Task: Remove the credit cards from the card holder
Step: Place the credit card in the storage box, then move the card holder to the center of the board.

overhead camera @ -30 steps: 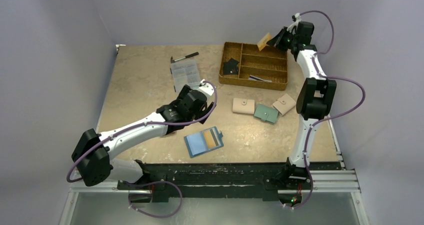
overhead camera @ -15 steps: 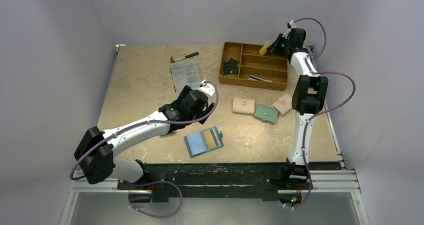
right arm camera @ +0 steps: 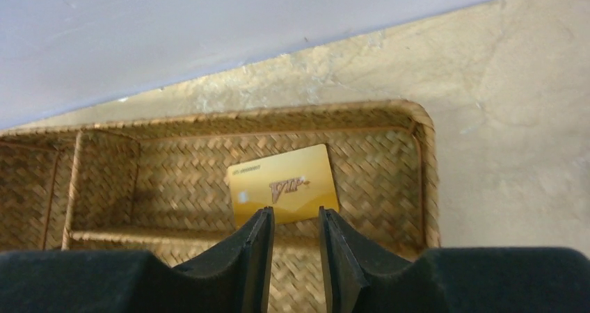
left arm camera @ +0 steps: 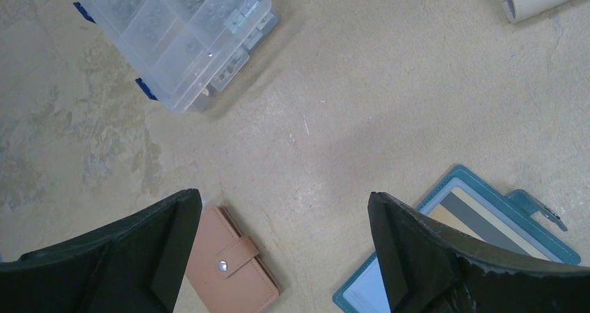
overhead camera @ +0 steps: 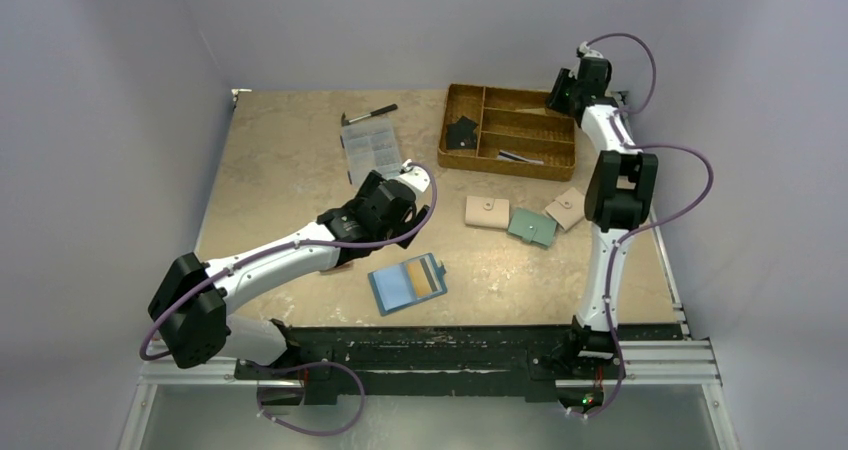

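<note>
Dropped from the narrowly parted right fingers (right arm camera: pixel 254 257), the tan card (right arm camera: pixel 284 184) lies in the tray (right arm camera: pixel 426 153) just beyond their tips.

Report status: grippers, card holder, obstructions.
Left gripper open, above table beside card holder. Right gripper open over basket, gold card lying inside. Holder open flat, two cards in slots. Nothing covering it.

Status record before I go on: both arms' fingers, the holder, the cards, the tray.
left fingers: open, above bare table between pink wallet and holder
right fingers: apart, nothing between them, over tray
gold card: in tray's far-right compartment, clear of the fingers
holder: lying open on the table
cards: two showing in holder's slots
</note>
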### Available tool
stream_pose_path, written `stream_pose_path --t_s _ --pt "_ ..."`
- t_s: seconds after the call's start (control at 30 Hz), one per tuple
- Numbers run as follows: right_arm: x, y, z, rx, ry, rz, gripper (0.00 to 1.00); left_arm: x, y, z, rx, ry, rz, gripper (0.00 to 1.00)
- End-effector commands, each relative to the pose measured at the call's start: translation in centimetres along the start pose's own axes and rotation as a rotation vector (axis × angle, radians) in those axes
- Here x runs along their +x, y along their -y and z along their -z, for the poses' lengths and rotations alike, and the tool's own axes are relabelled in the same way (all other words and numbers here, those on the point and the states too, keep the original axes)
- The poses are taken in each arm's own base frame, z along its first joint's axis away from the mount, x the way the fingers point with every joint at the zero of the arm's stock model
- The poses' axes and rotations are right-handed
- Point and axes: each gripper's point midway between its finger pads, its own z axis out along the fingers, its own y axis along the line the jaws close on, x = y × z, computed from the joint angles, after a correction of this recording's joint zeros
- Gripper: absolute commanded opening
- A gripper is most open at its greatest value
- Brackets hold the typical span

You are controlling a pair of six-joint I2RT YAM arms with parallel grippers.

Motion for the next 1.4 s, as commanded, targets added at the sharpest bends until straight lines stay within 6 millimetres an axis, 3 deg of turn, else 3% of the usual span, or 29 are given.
stream_pose_path --t_s 0.0,0.07,0.17,0.23,0.3,0.37,0.53,0.8,1.0,1.2,1.37 --pt "-6.8 -1.1 5.9 0.012 0.147 0.078 0.38 -1.3 -0.2 0.6 0.014 0.044 0.02 0.98" --pt "-7.1 -2.4 7.8 -0.054 0.144 0.118 0.39 -1.5 -0.1 0.8 0.025 0.052 0.028 0.98" --pt "-6.0 -5.7 11.3 -0.246 0.095 0.233 0.42 -1.7 0.3 1.1 0.057 0.061 0.04 0.99" --pt "-4.3 -8.0 14.1 -0.404 0.052 0.322 0.43 -1.8 0.8 1.2 0.087 0.064 0.048 0.99" --pt "-2.0 -9.0 16.7 -0.501 0.009 0.375 0.43 -1.9 1.2 1.4 0.113 0.064 0.069 0.99" --pt "-0.5 -9.8 19.7 -0.57 0.0 0.439 0.44 -2.4 1.5 1.8 0.146 0.078 0.099 0.99" --pt "4.3 -9.7 24.9 -0.636 -0.059 0.517 0.47 -4.1 2.8 3.8 0.27 0.151 0.238 0.99" --pt "11.3 -10.4 33.6 -0.811 -0.114 0.63 0.58 -2.9 5.4 7.2 0.458 0.139 0.562 0.99" --pt "16.8 -11.2 37.0 -1.012 -0.201 0.602 0.59 -0.7 7.6 8.4 0.594 0.118 0.79 0.97" --pt "18.3 -11.1 38.1 -1.045 -0.176 0.643 0.59 2.4 8.6 8.2 0.602 0.022 0.922 0.96" --pt "18.6 -10.8 38.2 -1.025 -0.156 0.68 0.59 2.6 9.6 8.2 0.655 0.0 1.008 0.95"
